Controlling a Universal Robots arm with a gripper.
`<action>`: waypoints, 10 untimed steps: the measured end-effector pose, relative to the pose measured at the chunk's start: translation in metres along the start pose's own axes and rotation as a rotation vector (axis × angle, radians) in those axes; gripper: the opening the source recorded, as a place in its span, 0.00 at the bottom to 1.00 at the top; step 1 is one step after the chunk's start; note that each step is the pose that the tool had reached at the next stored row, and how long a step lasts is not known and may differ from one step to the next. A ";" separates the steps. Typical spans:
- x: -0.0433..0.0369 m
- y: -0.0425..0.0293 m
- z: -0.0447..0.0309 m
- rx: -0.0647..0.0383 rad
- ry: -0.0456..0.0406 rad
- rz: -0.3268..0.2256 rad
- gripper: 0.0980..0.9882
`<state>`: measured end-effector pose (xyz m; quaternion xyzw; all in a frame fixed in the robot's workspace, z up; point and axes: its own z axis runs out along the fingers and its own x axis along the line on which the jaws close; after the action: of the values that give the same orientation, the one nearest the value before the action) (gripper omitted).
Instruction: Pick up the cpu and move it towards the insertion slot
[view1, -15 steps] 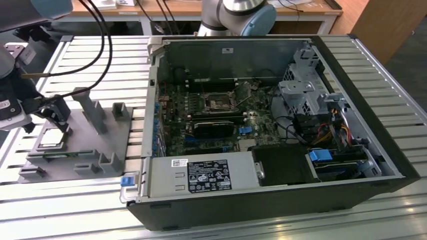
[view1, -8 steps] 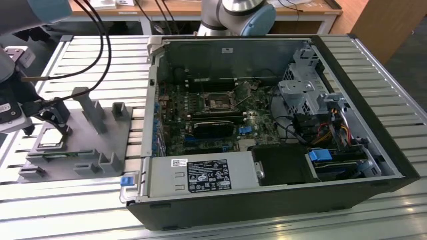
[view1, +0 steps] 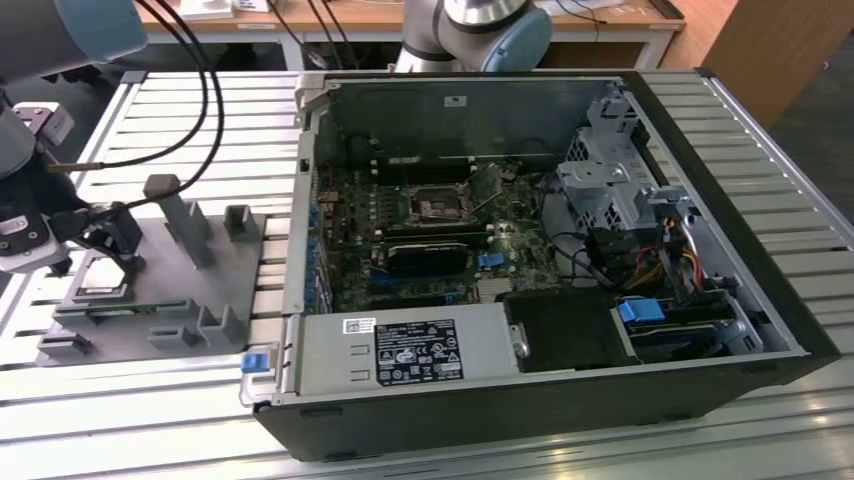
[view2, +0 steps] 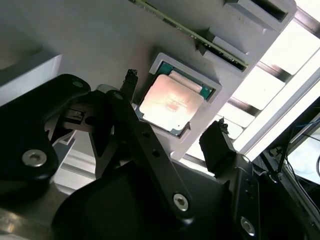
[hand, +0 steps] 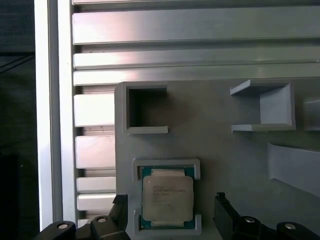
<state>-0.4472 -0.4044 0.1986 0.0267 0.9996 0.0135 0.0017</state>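
Note:
The cpu (view1: 104, 291) lies flat in its square recess on the grey holder tray (view1: 187, 295) at the exterior view's left, silver top up with a green rim. My gripper (view1: 112, 255) hangs just above it, open. In both wrist views the two black fingers (view2: 131, 80) stand on opposite sides of the cpu (view2: 169, 104), apart from it, with nothing held. The first wrist view looks straight down on the cpu (hand: 167, 196) with the gripper (hand: 170, 201) straddling it. The insertion slot (view1: 438, 207) sits on the motherboard inside the open computer case, well to the exterior view's right of the tray.
The tray carries upright posts (view1: 184, 225) and square pockets (hand: 146, 109) around the cpu recess. The case wall (view1: 304, 200) stands between tray and motherboard. Black cables (view1: 200, 110) hang over the slatted table. A second arm's base (view1: 474, 30) is behind the case.

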 end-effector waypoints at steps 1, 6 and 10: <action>0.0002 0.0000 0.0011 0.000 0.0002 0.000 0.76; 0.0011 -0.0002 0.0058 0.000 0.0004 0.000 0.76; 0.0012 0.0004 0.0079 0.000 0.0008 0.000 0.74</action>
<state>-0.4484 -0.4038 0.1907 0.0267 0.9996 0.0135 0.0013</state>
